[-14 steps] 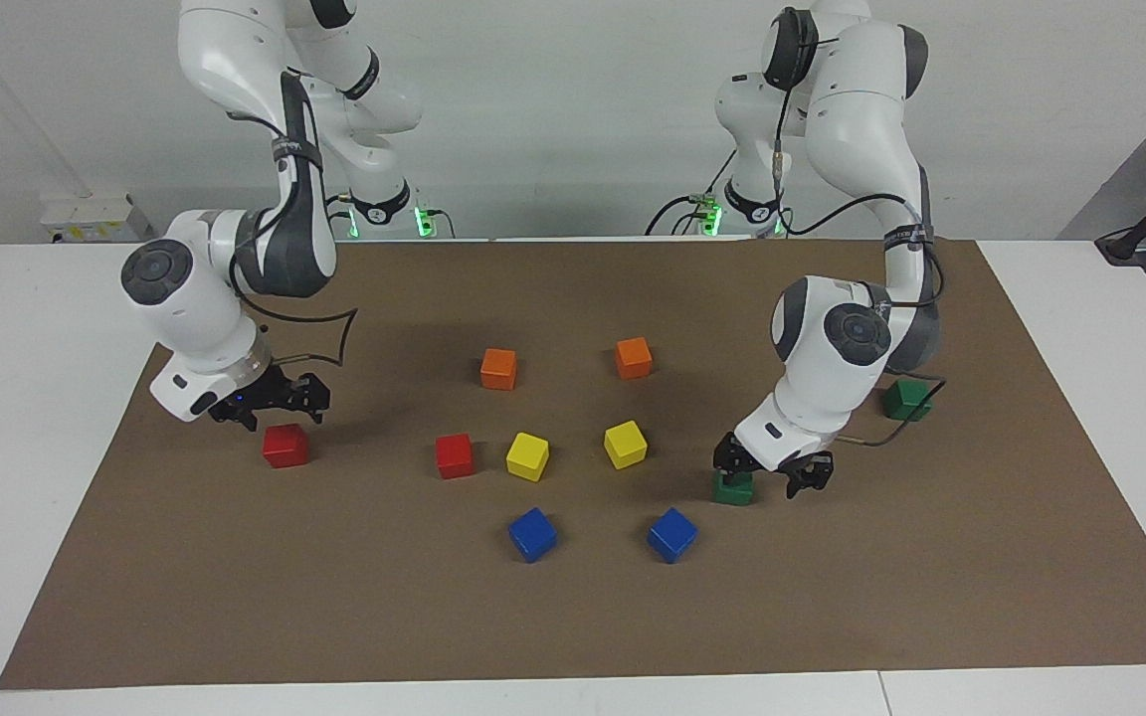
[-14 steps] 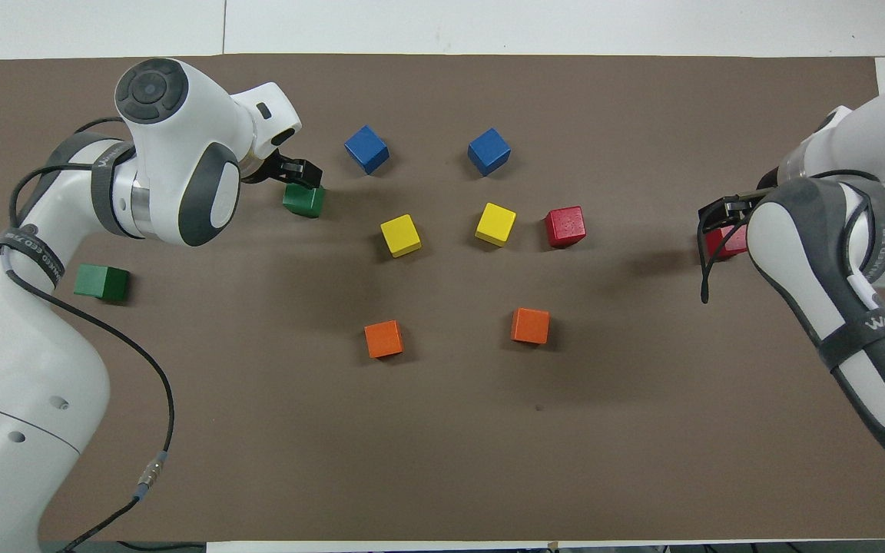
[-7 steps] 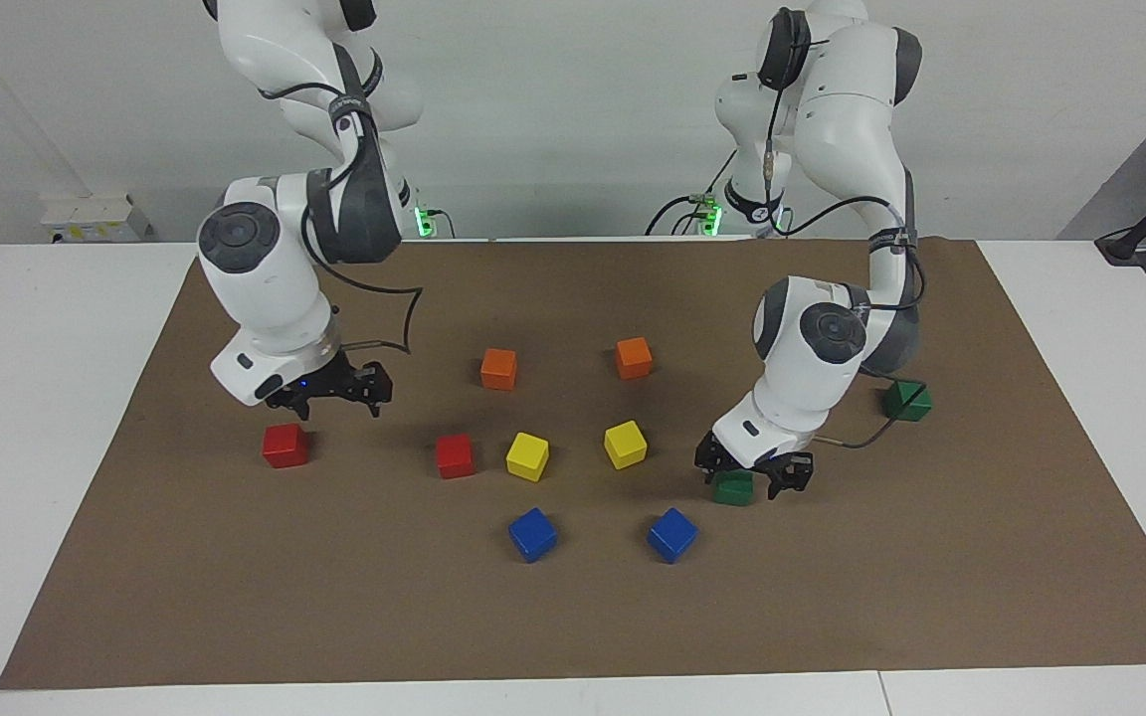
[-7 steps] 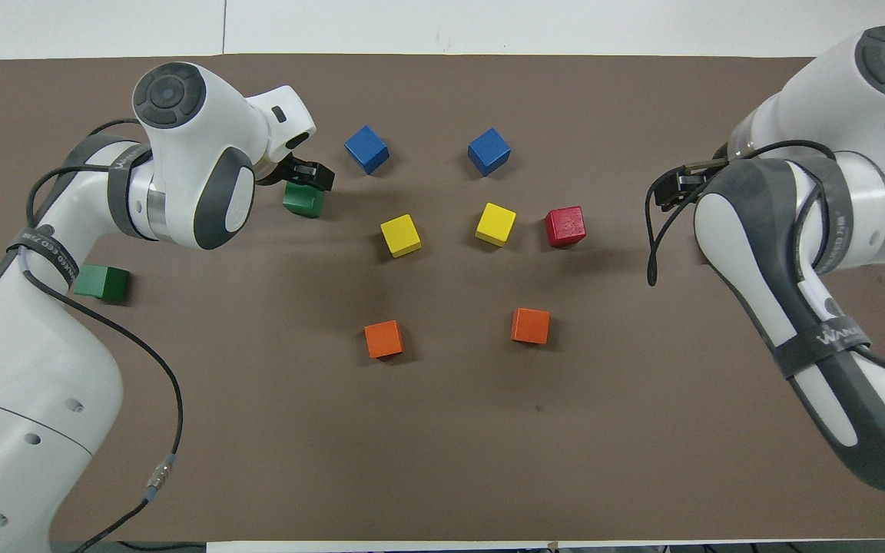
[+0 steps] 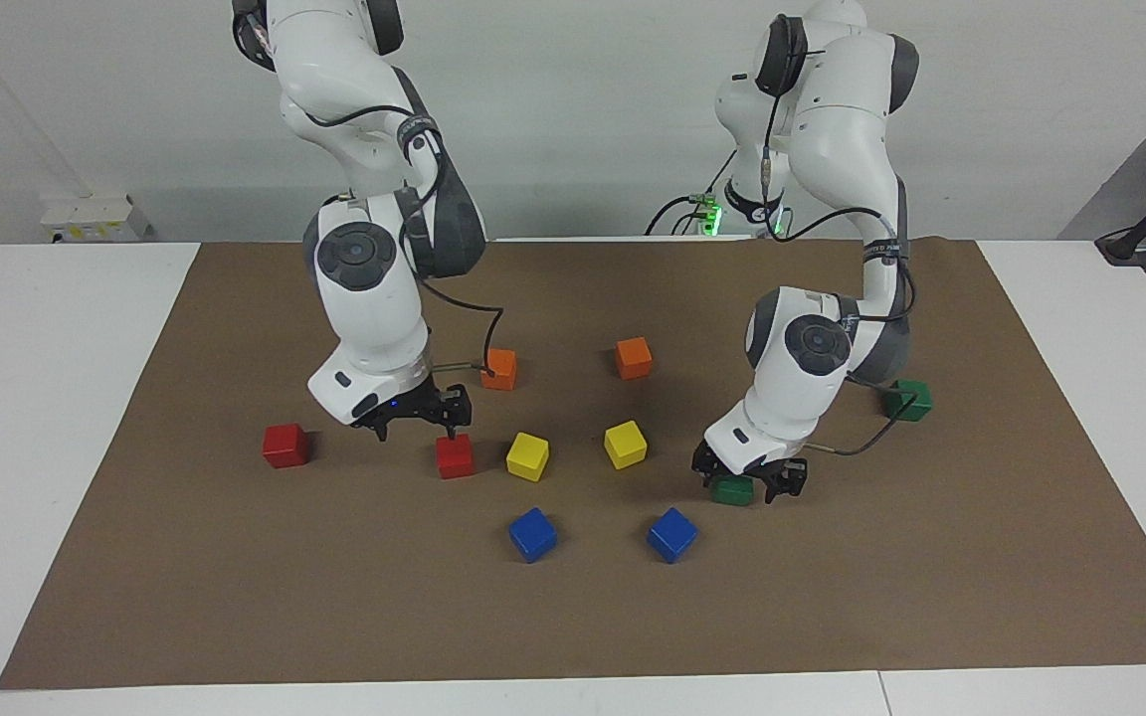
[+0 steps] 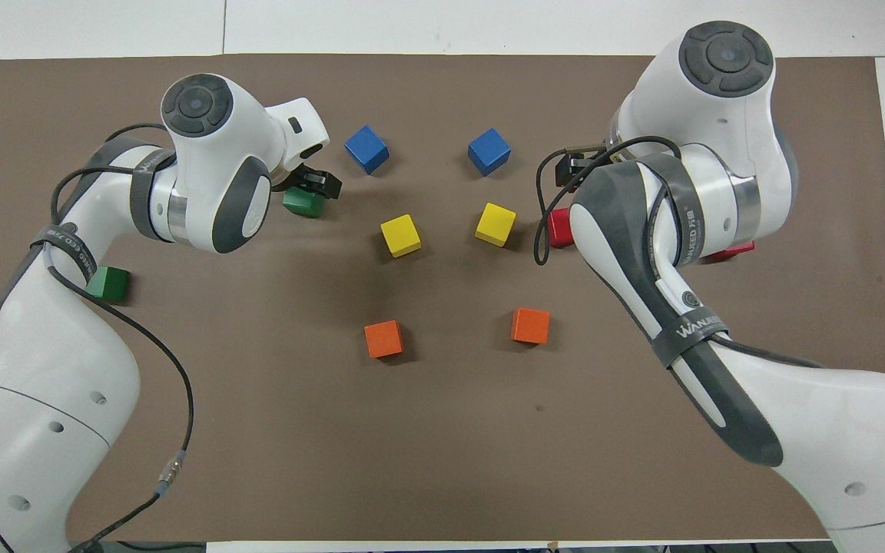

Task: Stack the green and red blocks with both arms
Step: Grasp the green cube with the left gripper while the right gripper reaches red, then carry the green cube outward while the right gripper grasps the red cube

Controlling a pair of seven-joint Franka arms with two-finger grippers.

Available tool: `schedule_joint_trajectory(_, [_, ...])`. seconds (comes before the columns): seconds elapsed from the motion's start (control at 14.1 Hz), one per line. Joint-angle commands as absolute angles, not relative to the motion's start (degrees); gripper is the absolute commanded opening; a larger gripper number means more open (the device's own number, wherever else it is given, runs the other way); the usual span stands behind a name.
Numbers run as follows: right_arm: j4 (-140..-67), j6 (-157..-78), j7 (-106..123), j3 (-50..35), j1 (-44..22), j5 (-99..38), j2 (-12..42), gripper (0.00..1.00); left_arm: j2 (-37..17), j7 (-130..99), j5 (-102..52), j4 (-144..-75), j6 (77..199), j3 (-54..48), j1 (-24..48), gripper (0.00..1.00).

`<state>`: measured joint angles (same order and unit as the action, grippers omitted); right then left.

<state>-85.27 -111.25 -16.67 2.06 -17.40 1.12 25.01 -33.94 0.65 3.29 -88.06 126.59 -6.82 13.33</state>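
Left gripper (image 5: 747, 475) | spread open, lowered around green block (image 5: 731, 489) || right gripper (image 5: 414, 422) | open, held over red block (image 5: 455, 456)

A glossy yellow cube (image 5: 527, 456) sits just beside the glossy red cube (image 5: 455, 455) under the right gripper (image 5: 414, 420), crowding one flank. The brown mat surface (image 5: 235, 577) beside both blue cubes (image 5: 532, 534) lies open.

Orange (image 5: 498, 369), yellow (image 5: 527, 456), blue cubes (image 5: 532, 534); brown mat (image 5: 573, 626).
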Motion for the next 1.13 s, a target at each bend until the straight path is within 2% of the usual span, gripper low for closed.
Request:
schedule_joint_trajectory(0.0, [-84.6, -113.7, -18.9, 2.1, -18.4, 1.1, 25.9, 0.96, -33.9, 0.2, 4.7, -89.6, 128.0, -6.2, 14.1, 1.0])
schedule_joint_trajectory(0.21, [-87.5, -116.7, -18.5, 1.8, -18.4, 1.1, 26.4, 0.96, -33.7, 0.1, 4.9, -90.6, 127.9, -6.2, 14.2, 0.99])
schedule_joint_trajectory(0.28, [-88.5, -117.2, -18.5, 1.6, -18.5, 1.1, 26.0, 0.97, -33.6, 0.1, 4.9, -90.6, 127.5, -6.2, 14.2, 0.81])
schedule_joint_trajectory(0.35, [-89.4, -117.7, -18.3, 1.3, -18.6, 1.1, 25.8, 0.97, -33.5, 0.1, 4.9, -90.6, 126.9, -6.2, 14.2, 0.43])
schedule_joint_trajectory(0.42, [-90.4, -118.3, -17.8, 1.2, -18.6, 1.1, 25.4, 0.98, -33.4, 0.2, 4.9, -90.4, 125.7, -6.1, 14.0, 0.0])
schedule_joint_trajectory(0.78, [-95.4, -121.3, -14.1, 1.3, -18.6, 1.1, 23.7, 1.0, -32.6, 0.2, 4.1, -87.8, 120.5, -5.8, 13.3, 0.0])
schedule_joint_trajectory(1.06, [-97.8, -123.6, -11.4, 1.2, -18.3, 1.0, 22.9, 1.0, -23.0, 0.6, 1.9, -90.2, 112.8, -5.9, 7.2, 0.0])
